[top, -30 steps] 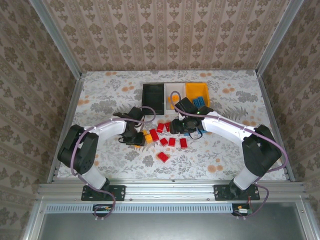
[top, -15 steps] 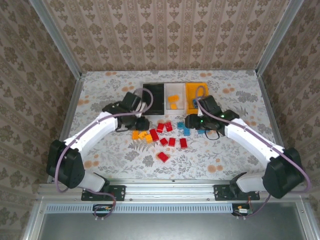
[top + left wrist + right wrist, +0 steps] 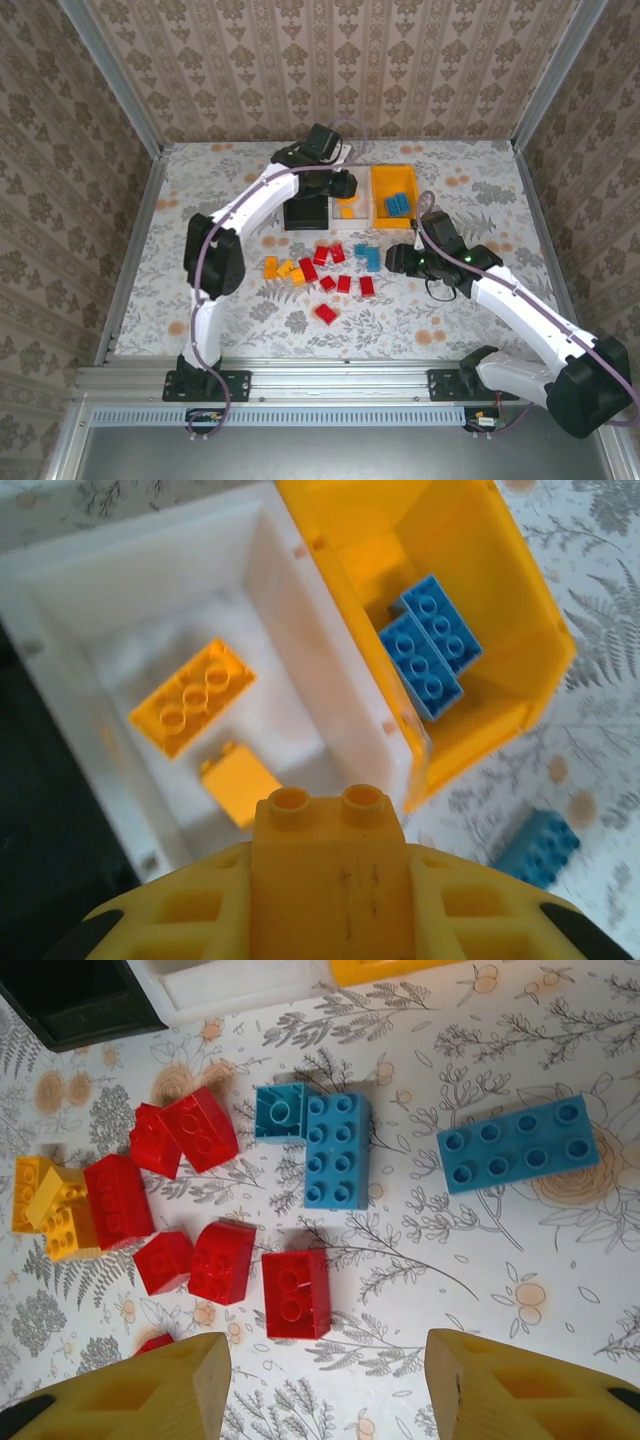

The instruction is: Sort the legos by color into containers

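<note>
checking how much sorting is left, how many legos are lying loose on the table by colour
red legos: 7
blue legos: 3
orange-yellow legos: 3
total: 13

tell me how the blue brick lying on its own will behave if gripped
The lone blue brick looks like rigid moulded plastic, so it is probably stiff and light. It lies flat with its studs up, so it is unlikely to roll or tip. Its smooth sides might slip in a shallow pinch.
</note>
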Controlling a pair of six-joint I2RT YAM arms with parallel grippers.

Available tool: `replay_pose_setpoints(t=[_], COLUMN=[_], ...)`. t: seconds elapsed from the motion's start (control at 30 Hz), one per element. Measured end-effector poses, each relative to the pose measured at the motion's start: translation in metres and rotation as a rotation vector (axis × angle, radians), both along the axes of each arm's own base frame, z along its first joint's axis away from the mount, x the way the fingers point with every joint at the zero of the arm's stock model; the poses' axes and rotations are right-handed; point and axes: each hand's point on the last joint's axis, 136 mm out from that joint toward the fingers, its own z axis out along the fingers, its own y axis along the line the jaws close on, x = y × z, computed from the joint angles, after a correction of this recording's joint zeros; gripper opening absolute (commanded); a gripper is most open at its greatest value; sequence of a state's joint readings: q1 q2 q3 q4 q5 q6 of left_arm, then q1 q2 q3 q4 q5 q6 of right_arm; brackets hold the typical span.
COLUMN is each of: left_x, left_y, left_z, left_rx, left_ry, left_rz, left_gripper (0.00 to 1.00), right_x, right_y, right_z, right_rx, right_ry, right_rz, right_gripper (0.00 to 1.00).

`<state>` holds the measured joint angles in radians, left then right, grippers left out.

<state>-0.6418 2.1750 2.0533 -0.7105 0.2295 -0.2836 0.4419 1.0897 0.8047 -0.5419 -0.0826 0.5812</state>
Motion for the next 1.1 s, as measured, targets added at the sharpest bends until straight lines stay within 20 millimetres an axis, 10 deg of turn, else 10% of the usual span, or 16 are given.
replay_pose_setpoints(t=[0.33,0.6,1.1], left_x=[0.043,0.046,-0.098], left_y=[-0.017,-0.005,0.114], left_z=[-0.016,-0.02,0.036], left_rx=[0.055,0.073,0.104], left_ry=[-0.054,-0.042,-0.041], left_rz=[-0.011,0.001,0.043], left_gripper=[0.63,0.68,0.82], right_x=[-0.019,-0.021,0.024], right_y=[-0.01,-0.024,-0.045], right_z=[-0.008,-0.018,-0.065], right_rx=[-0.007,-0.082,-0.297], right_ry=[0.019,0.05,0.261], right_rz=[-0.008,-0.047,-0.053], right_gripper=[0.59,0.7,0.8])
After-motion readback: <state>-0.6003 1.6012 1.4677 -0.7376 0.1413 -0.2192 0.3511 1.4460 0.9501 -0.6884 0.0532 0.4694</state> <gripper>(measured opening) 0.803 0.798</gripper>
